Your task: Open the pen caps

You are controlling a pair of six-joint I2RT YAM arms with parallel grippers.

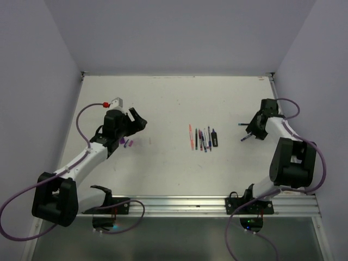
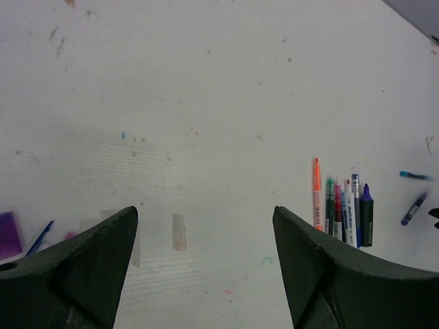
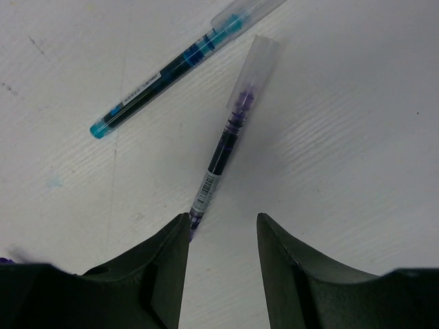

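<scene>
My left gripper point(image 1: 140, 120) point(image 2: 206, 223) hangs wide open over the table with nothing between its fingers. A whitish pen cap point(image 2: 179, 232) lies loose ahead of it, and a clear one point(image 2: 136, 248) lies beside its left finger. A purple cap point(image 2: 8, 233) point(image 1: 131, 144) rests further left. My right gripper point(image 1: 254, 132) point(image 3: 223, 223) is open above a purple pen point(image 3: 226, 140) lying flat with its clear cap point(image 3: 255, 65) on. The pen's rear end lies by the left fingertip point(image 3: 180, 229). A teal pen point(image 3: 161, 75) lies beside it, capped.
A row of several pens point(image 1: 202, 138) point(image 2: 341, 209) lies side by side mid-table, an orange one point(image 2: 317, 192) at its left. The two pens near the right gripper show as small marks point(image 1: 244, 138). Grey walls enclose the table on three sides.
</scene>
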